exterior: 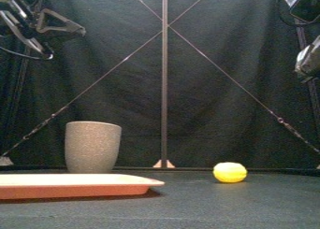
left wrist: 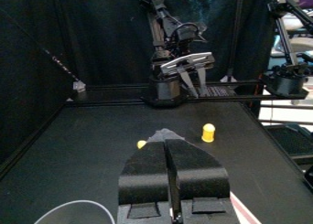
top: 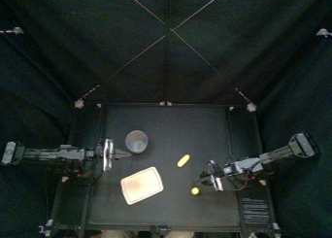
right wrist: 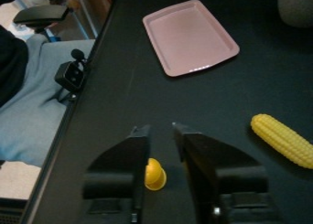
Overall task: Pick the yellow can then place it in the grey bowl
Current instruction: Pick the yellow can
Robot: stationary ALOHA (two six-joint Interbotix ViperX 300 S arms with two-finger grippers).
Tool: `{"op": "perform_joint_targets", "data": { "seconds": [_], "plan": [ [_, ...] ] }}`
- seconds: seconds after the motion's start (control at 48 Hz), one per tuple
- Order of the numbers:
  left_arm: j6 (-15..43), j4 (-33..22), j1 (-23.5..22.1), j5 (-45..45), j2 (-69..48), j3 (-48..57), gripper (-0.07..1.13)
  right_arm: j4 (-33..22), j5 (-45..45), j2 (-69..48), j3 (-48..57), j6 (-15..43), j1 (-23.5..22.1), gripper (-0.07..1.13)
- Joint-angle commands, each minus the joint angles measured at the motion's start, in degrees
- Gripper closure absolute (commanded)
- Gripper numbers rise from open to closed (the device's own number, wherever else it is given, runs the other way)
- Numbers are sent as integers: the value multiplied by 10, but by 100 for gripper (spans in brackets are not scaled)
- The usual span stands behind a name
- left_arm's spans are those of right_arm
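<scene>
Toward the front right of the black table [top: 195, 125], I see the small yellow can [top: 196, 191] lying on the bare surface, near the front edge. My right hand [top: 215, 176] hovers just beside and above it. Through the right wrist camera, that hand's [right wrist: 159, 129] two jaws stand partly open with a clear gap between them. The can [right wrist: 154, 174] shows down in that gap on the table, and the jaws hold nothing.

Further back from the can and apart from it lies a yellow toy corn cob [top: 184, 160], also loose on the table. It appears off to one side of the right jaws [right wrist: 284, 141].

A flat pink rectangular tray [top: 142, 185] sits left of the can, well apart from it, and it is empty. Behind the tray stands the tall grey speckled cup [top: 136, 140], upright, with its mouth open to the overhead camera. From the front camera, the cup [exterior: 93, 146] rises behind the tray [exterior: 75, 184].

My left hand [top: 107, 154] rests at the left side, just beside the cup. Its jaws [left wrist: 167, 136] are pressed together with only a thin seam between them, gripping nothing.
</scene>
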Motion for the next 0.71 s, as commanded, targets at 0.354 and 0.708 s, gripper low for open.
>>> {"op": "perform_joint_targets", "data": {
  "seconds": [0.354, 0.708],
  "plan": [
    [-2, -6, 3, -4, 4, -1, 108, 51, -40, 75, -23, -1, 0, 9],
    [-1, -7, 4, -6, 3, 0, 108, 40, -9, 151, -20, -4, 26, 9]
  ]
}}
